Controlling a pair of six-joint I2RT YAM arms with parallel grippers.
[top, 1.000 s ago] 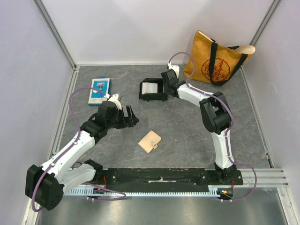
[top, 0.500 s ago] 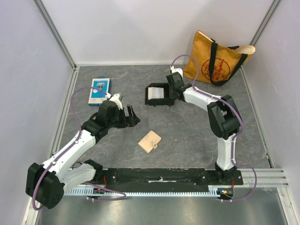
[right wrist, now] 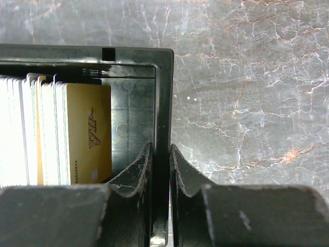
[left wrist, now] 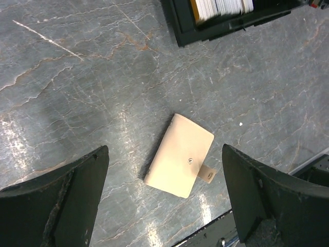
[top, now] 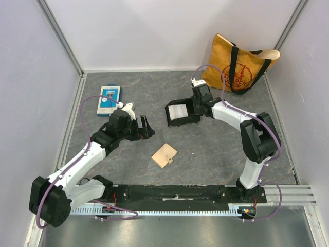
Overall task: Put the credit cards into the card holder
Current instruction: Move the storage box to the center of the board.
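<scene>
Lying diagonally, card holder (top: 163,154) aims its tab right; right end effector (right wrist: 160,150) clamps tray (right wrist: 163,87), left end effector (left wrist: 164,152) apart.

Credit cards (right wrist: 31,128): a stack of thin cards, mostly white-edged, stands on edge, face to face, inside a black tray (right wrist: 163,103). The outermost is a gold card (right wrist: 87,136) printed "VIP" above a row of small digits. Its face looks onto a bare gap before the tray's end wall. In the top view the stack shows only as a pale block filling part of the tray.

Card holder (left wrist: 180,155): a flat tan wallet lies closed on the grey, veined tabletop (top: 211,149), askew to its edges and well apart from the tray, on the near side. A small stud (left wrist: 189,160) marks its upper face, and a short tab (left wrist: 208,175) projects from one side.
</scene>
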